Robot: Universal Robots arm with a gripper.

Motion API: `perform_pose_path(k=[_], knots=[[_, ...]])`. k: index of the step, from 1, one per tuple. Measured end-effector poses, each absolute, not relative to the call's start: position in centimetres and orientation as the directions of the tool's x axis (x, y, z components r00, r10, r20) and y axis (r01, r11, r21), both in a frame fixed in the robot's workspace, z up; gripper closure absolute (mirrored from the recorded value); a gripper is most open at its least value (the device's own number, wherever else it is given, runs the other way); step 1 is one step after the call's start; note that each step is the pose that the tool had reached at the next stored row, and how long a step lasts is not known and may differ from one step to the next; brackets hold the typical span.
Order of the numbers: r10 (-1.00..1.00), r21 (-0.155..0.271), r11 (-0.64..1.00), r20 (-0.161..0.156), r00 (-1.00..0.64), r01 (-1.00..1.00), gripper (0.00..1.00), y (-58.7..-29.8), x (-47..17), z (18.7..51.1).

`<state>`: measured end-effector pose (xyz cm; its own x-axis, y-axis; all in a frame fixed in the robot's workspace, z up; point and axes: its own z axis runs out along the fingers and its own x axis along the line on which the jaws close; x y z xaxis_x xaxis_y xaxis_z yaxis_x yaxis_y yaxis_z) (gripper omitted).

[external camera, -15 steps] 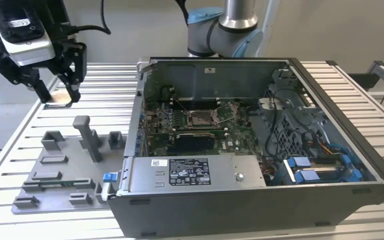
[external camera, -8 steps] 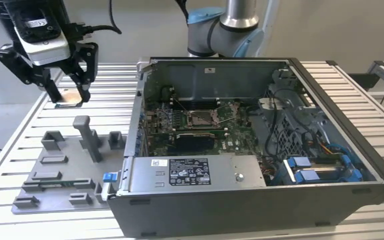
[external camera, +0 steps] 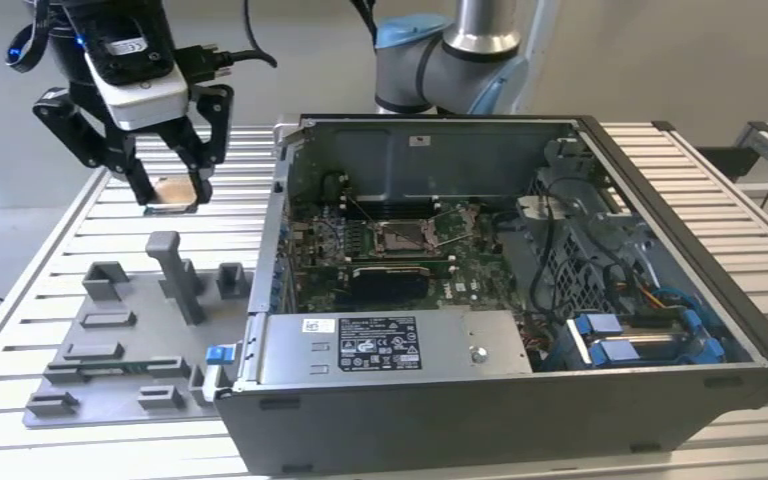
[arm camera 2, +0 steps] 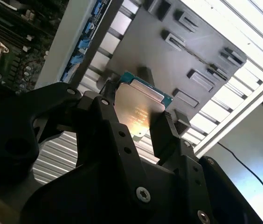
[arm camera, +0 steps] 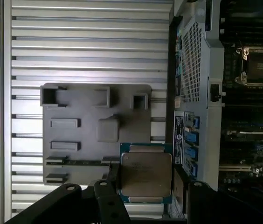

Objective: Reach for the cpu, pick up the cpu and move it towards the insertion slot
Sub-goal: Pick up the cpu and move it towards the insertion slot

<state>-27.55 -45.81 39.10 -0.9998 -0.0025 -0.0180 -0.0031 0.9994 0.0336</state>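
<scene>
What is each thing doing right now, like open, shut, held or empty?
cpu, held in the air by the pincer.
pincer, shut on the cpu.
insertion slot, empty, nothing in it.
computer case, open, its inside showing.
grey fixture plate, lying flat, untouched.

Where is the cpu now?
The cpu is clamped in the end effector at the exterior view's upper left, near the grey fixture plate, outside the computer case.
</scene>
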Motion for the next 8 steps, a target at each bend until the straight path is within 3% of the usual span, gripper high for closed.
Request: perform_pose_path(k=[8], knots=[[-0.003,0.034,0.999,-0.018,-1.0,-0.003,1.0,-45.8,-25.1,39.1]])
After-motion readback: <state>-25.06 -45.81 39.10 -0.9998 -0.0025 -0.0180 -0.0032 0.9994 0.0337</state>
